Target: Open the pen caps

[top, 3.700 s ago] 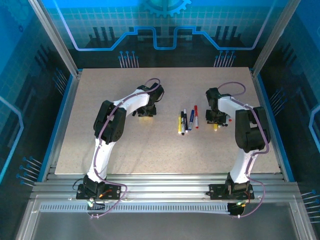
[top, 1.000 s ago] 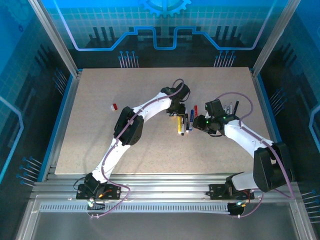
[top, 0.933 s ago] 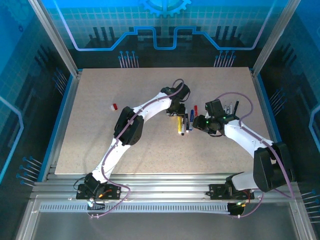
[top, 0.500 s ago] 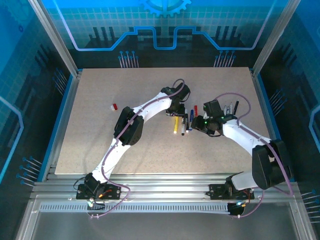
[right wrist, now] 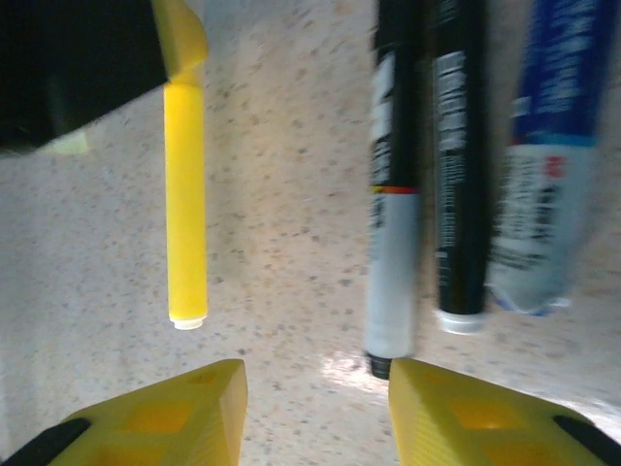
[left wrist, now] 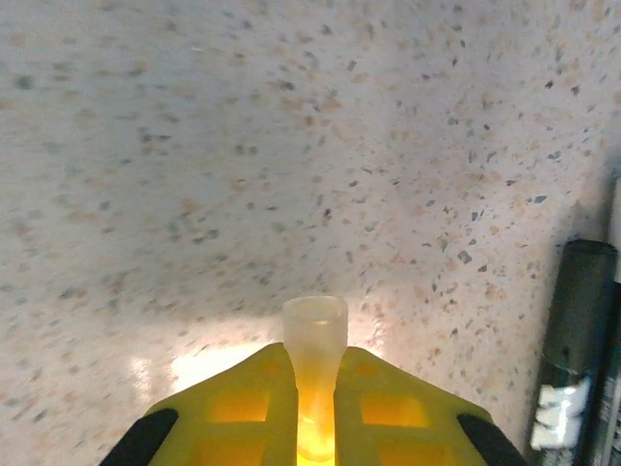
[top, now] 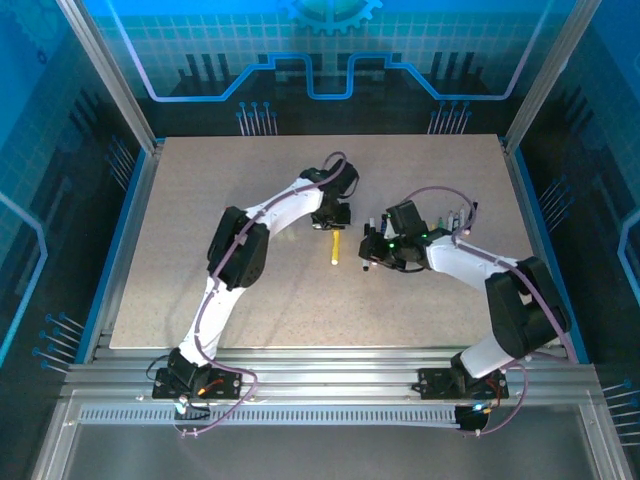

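Note:
My left gripper [left wrist: 314, 357] is shut on the upper end of a yellow pen [top: 336, 250]. A pale translucent end [left wrist: 314, 325] sticks out past the yellow fingers. In the right wrist view the yellow pen [right wrist: 185, 194] runs down from the left gripper's finger [right wrist: 179, 39], apart from the other pens. My right gripper [right wrist: 315, 408] is open and holds nothing. It sits at the near ends of a white-and-black pen [right wrist: 393, 214], a black pen [right wrist: 458, 175] and a blue pen [right wrist: 545, 146]. From above, the left gripper [top: 333, 220] and the right gripper [top: 371, 252] are close together.
A black pen [left wrist: 571, 340] lies at the right edge of the left wrist view. More pens [top: 457, 216] lie behind the right arm's forearm. The speckled table [top: 200, 180] has a blue rim and metal posts around it.
The left gripper has shut on the yellow pen and drawn it left, away from the row. The right gripper has moved left, up to the ends of the remaining pens.

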